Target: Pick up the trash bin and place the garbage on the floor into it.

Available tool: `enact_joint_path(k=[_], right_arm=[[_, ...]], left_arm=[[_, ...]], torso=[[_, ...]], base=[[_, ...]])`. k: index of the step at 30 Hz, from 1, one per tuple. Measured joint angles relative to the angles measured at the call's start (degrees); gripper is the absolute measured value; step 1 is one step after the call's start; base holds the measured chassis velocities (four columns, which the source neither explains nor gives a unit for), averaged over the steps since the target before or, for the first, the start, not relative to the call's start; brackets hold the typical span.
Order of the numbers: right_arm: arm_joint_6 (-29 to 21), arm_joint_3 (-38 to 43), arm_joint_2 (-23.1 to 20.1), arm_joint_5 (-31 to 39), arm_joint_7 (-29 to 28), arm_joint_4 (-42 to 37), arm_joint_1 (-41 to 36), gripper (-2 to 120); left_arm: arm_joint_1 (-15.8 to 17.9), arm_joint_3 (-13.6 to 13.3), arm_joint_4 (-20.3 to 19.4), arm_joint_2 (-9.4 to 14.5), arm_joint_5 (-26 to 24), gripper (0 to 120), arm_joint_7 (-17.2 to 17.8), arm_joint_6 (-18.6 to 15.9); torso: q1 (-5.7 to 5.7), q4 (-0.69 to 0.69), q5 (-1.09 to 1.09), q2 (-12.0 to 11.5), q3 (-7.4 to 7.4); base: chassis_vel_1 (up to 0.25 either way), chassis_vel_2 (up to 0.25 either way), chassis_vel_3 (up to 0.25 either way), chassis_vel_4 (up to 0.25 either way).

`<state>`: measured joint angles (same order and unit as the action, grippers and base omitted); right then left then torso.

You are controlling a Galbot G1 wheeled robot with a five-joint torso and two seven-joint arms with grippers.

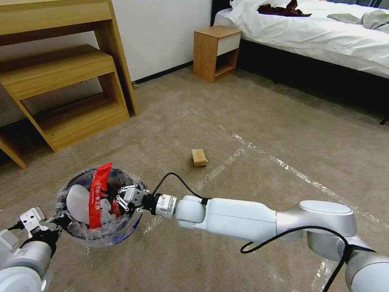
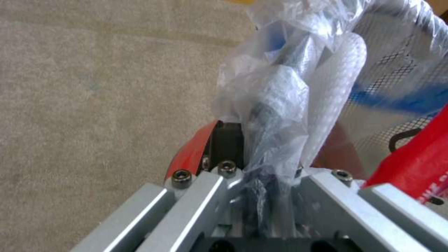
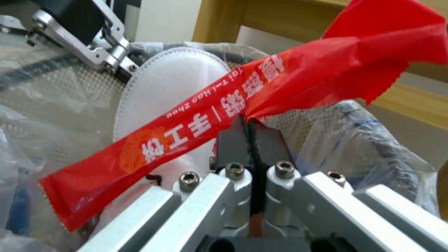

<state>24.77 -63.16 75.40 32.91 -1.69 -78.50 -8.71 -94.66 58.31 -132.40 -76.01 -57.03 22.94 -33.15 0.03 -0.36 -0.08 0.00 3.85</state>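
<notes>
My left gripper (image 1: 56, 221) is shut on the near rim of the trash bin (image 1: 125, 237) and holds it above the floor (image 1: 263, 121). In the left wrist view, the left gripper (image 2: 261, 140) pinches the rim and its crinkled clear bag, with the mesh bin wall (image 2: 397, 70) beyond. My right gripper (image 1: 115, 198) reaches over the bin's mouth, shut on a long red wrapper (image 1: 97, 194) that slants across it. In the right wrist view, the right gripper (image 3: 250, 133) clamps the wrapper (image 3: 224, 115) near its middle. A white slipper (image 3: 168, 91) lies in the bin. A small tan box (image 1: 199, 157) lies on the carpet.
A wooden desk with shelves (image 1: 69, 81) stands at the left. A wooden nightstand (image 1: 214, 50) and a bed (image 1: 316, 36) are at the back right. Clear tape strips (image 1: 283, 162) cross the carpet. Open carpet spreads around the tan box.
</notes>
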Motion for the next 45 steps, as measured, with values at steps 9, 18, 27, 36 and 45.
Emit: enact_joint_path(k=[9, 18, 27, 36, 45], right_arm=[[0.5, 0.2, -0.4, -0.4, 0.3, 0.0, -0.1, 0], [0.3, 0.4, -1.2, 0.1, 0.3, -1.5, 0.0, 20], [-0.6, 0.5, -2.1, 1.6, 0.3, -3.7, 0.7, 53], [-1.1, 0.8, -2.6, 2.1, 0.0, -5.3, 0.9, 87], [-1.4, 3.1, -3.7, 2.2, -0.5, -7.8, 0.7, 90]], left_arm=[[0.6, -0.3, 0.8, -0.1, 0.0, 0, -0.3, 0.0], [1.1, -0.3, 1.5, 0.1, 0.1, 0, 0.0, 0.2], [1.5, -0.3, 1.8, 0.4, -0.1, 0, 0.1, 0.1], [1.4, -0.1, 1.8, 0.5, -0.2, 0, 0.2, 0.0], [1.0, -0.2, 1.5, -0.1, 0.1, 0, 0.2, 0.0]], torso=[[0.0, 0.0, 0.0, 0.0, 0.0], [0.0, 0.0, 0.0, 0.0, 0.0], [0.0, 0.0, 0.0, 0.0, 0.0], [0.0, 0.0, 0.0, 0.0, 0.0], [0.0, 0.0, 0.0, 0.0, 0.0]], base=[[0.0, 0.0, 0.0, 0.0], [0.0, 0.0, 0.0, 0.0], [0.0, 0.0, 0.0, 0.0], [0.0, 0.0, 0.0, 0.0], [0.0, 0.0, 0.0, 0.0]])
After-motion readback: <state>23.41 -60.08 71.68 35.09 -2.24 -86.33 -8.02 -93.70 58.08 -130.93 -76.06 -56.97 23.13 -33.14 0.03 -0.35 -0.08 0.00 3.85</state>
